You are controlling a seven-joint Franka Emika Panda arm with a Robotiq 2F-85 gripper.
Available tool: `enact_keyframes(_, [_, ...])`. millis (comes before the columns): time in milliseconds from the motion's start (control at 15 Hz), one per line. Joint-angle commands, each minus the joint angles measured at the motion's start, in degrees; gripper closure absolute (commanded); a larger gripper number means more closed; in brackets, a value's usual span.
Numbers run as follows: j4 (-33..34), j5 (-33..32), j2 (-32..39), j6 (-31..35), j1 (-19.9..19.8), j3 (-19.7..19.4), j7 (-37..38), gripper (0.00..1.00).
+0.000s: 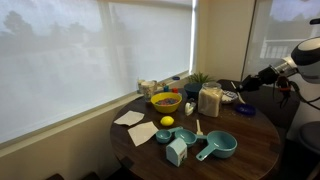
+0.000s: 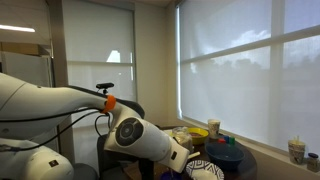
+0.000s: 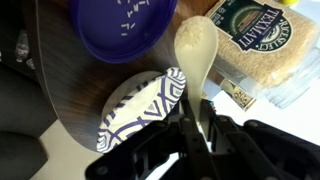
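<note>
In the wrist view my gripper point(image 3: 197, 122) is shut on the handle of a cream-coloured spoon point(image 3: 195, 48), whose bowl points away from me. The spoon hangs over the table top, between a blue-and-white patterned bowl point(image 3: 140, 108) and a clear jar of rice point(image 3: 262, 42). A dark blue bowl point(image 3: 120, 22) lies beyond the patterned one. In an exterior view the gripper point(image 1: 247, 82) is raised at the far side of the round table, just past the rice jar point(image 1: 210, 100). In an exterior view the arm fills the foreground and the patterned bowl point(image 2: 206, 170) sits below it.
The round dark wooden table point(image 1: 250, 145) also carries a yellow bowl point(image 1: 165, 101), a lemon point(image 1: 167, 122), teal measuring cups point(image 1: 218, 146), white napkins point(image 1: 130, 118) and a small plant point(image 1: 198, 80). Blinded windows run along one side.
</note>
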Motion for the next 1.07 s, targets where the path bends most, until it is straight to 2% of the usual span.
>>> enact_keyframes(0, [0.01, 0.48, -3.44, 0.29, 2.71, -3.50, -2.08, 0.97])
enact_keyframes(267, [0.06, 2.63, -2.23, -0.31, 2.03, -5.18, -4.59, 0.97])
enact_keyframes(400, [0.07, 4.23, -4.37, 0.84, 3.85, -6.79, -5.58, 0.97])
enact_keyframes(467, [0.10, 3.98, -2.84, 1.22, 3.55, -6.62, -6.08, 0.97])
enact_keyframes(533, [0.12, 5.75, -5.19, 1.83, 4.97, -7.57, -6.60, 0.97])
enact_keyframes(600, [0.14, 5.53, -3.43, 1.86, 4.25, -7.02, -6.89, 0.97])
enact_keyframes(667, [0.15, 6.88, -5.55, 2.45, 5.37, -8.02, -7.89, 0.97])
enact_keyframes(867, [0.19, 8.45, -5.55, 1.79, 4.92, -8.03, -9.41, 0.97])
enact_keyframes(933, [0.10, 8.21, -3.78, 1.32, 4.01, -7.54, -9.77, 0.97])
enact_keyframes(1000, [0.08, 9.71, -5.72, 1.55, 4.77, -8.04, -10.29, 0.97])
